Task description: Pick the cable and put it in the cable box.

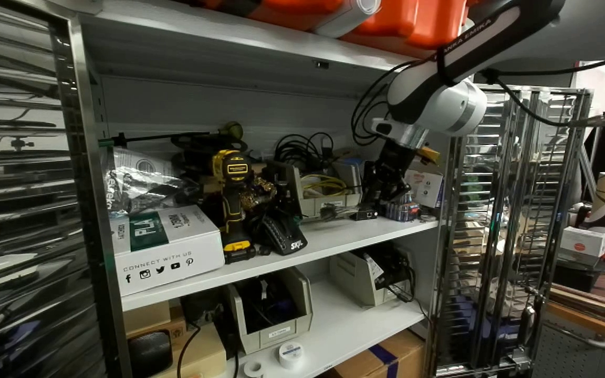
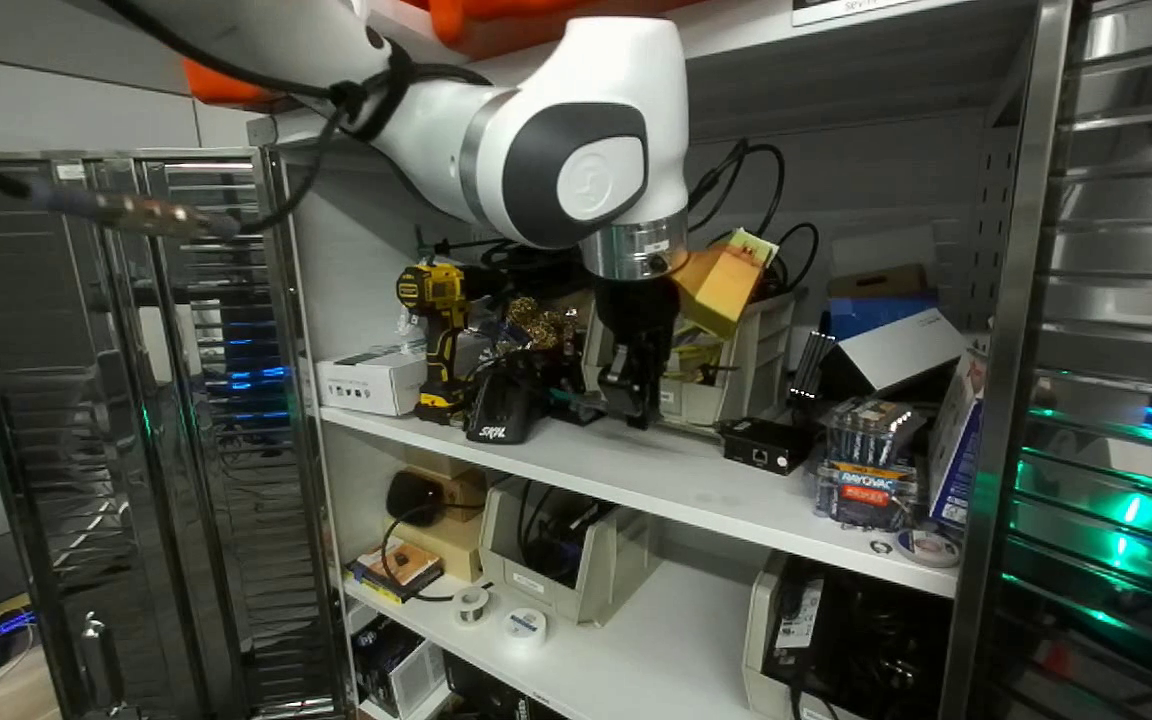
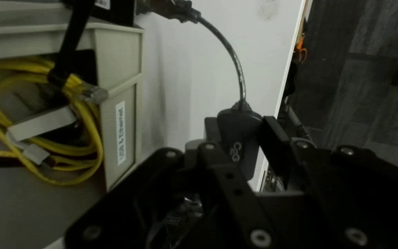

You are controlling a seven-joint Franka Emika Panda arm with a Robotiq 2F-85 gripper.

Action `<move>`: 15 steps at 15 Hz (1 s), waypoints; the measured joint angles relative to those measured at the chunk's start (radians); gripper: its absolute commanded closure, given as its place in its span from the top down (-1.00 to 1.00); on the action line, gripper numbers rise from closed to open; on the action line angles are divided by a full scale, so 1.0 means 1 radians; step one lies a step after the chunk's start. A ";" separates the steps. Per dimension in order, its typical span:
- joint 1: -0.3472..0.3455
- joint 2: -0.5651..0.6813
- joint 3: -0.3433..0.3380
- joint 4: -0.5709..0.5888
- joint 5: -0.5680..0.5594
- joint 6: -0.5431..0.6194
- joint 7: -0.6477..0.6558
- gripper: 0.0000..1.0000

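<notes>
The cable is a short grey lead with a dark grey plug (image 3: 237, 148) marked C2G; in the wrist view it curves up to a dark connector (image 3: 181, 10) at the other end. My gripper (image 3: 243, 129) has its fingers on both sides of the plug and appears shut on it. The cable box is the beige bin (image 3: 124, 93) labelled "USB & Ethernet", with yellow cables (image 3: 88, 138) inside. The bin also shows in both exterior views (image 1: 315, 208) (image 2: 761, 345). The gripper (image 2: 628, 395) is in front of the bin, above the shelf. The cable is hard to make out in the exterior views.
A black device (image 2: 766, 443) stands beside the bin, with battery packs (image 2: 866, 480) farther along. A SKIL charger (image 2: 501, 405) and a yellow drill (image 1: 232, 173) are on the bin's other side. The shelf's front edge (image 2: 536, 460) runs below; black cables (image 1: 302, 149) rise behind.
</notes>
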 measured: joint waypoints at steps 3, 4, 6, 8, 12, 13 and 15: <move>0.001 -0.097 -0.002 -0.150 0.093 0.183 -0.019 -0.75; 0.004 -0.119 -0.003 -0.199 0.127 0.260 -0.032 -0.75; 0.011 -0.144 0.000 -0.286 0.245 0.415 -0.079 -0.75; 0.022 -0.145 0.012 -0.337 0.406 0.538 -0.139 -0.75; 0.067 -0.142 0.056 -0.324 0.738 0.630 -0.215 -0.76; 0.079 -0.140 0.069 -0.305 0.819 0.645 -0.238 -0.76; 0.103 -0.130 0.094 -0.245 0.982 0.675 -0.310 -0.77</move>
